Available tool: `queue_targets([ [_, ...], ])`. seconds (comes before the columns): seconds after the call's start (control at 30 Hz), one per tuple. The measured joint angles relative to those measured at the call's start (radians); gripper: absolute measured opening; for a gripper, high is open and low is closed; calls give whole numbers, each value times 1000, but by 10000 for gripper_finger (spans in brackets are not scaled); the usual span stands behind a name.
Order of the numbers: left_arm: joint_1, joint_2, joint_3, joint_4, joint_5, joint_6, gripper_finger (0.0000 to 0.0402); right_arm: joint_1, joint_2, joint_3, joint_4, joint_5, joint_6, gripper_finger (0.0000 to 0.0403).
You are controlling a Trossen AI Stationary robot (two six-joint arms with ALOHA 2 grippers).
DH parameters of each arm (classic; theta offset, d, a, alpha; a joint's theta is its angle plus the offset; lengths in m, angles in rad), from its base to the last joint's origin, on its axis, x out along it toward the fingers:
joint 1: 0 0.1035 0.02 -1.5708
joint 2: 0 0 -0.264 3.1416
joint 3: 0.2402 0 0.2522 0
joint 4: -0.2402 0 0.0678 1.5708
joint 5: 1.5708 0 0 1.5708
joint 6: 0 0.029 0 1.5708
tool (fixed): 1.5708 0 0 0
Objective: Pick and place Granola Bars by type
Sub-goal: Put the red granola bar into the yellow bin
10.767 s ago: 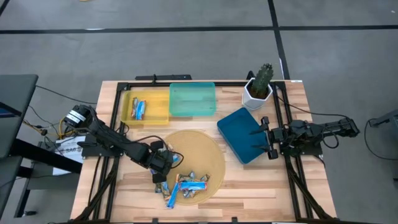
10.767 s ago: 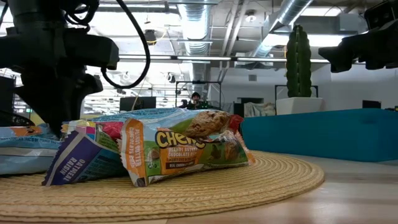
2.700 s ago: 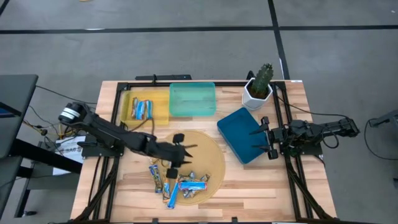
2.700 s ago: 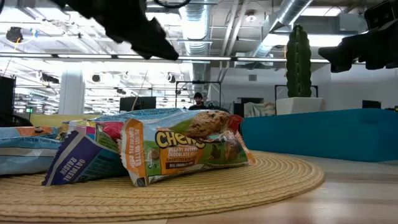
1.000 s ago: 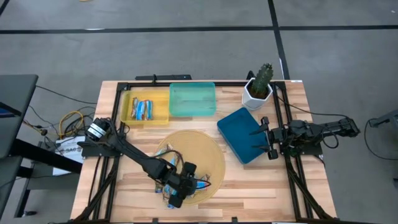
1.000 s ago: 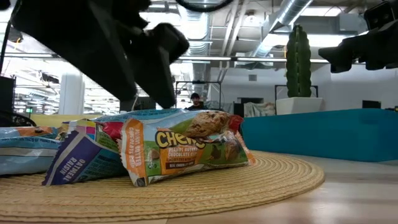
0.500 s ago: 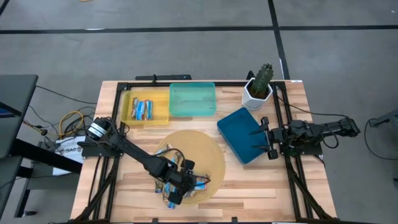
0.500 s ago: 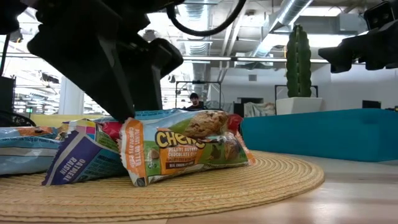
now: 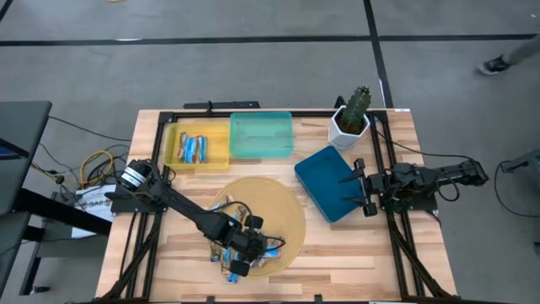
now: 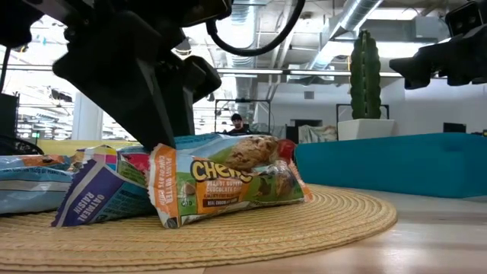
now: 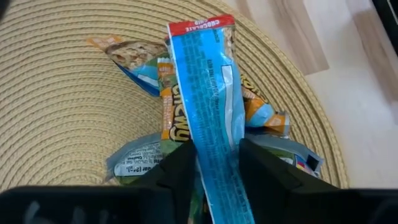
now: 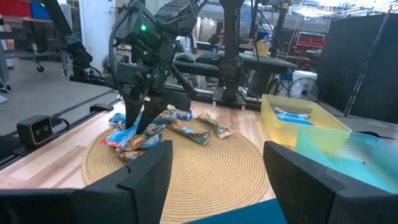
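Observation:
Several granola bars (image 9: 253, 247) lie heaped on a round woven mat (image 9: 283, 211) near the table's near edge. On top of the heap lies a long bright blue bar (image 11: 208, 93) with a red end strip. My left gripper (image 11: 217, 165) is down in the heap (image 10: 163, 137), closing on that blue bar. Brown and orange "Chewy" bars (image 10: 236, 179) rest on the mat beside it. More blue bars (image 9: 192, 148) lie in the yellow tray. My right gripper (image 12: 217, 186) hangs open over the dark blue tray (image 9: 333, 181), touching nothing. My left gripper is closing around the blue bar across its width, one finger (image 11: 180, 171) on each long edge, at the part nearer the wrist (image 11: 217, 152). The fingers come from above, pointing down. The bar runs lengthwise out between them and lies flat on the other bars.
Along the far edge stand the yellow tray (image 9: 215, 156), a teal tray (image 9: 261, 135) and a potted cactus (image 9: 350, 118). A black frame rail (image 9: 156, 169) borders the table. Bare wood shows at the near edge right of the mat (image 9: 346, 249). A person sits far off in the room (image 10: 240, 122).
My left gripper has moved over to the heap of bars, toward the table's near edge and to the right. In the low view its fingers now stand right behind the Chewy bar. One more bar now lies in the yellow tray.

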Motion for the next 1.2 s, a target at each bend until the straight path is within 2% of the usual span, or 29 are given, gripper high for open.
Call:
queue_targets([
  [0.5, 2, 1, 0, 3, 2, 12, 11, 0, 0, 0, 0, 0, 0, 244],
  [0.8, 2, 1, -1, 30, -15, 46, 9, 0, 0, 0, 0, 0, 0, 244],
  [1.2, -2, -96, -1, 53, -194, 117, 10, 0, 0, 0, 0, 0, 0, 244],
])
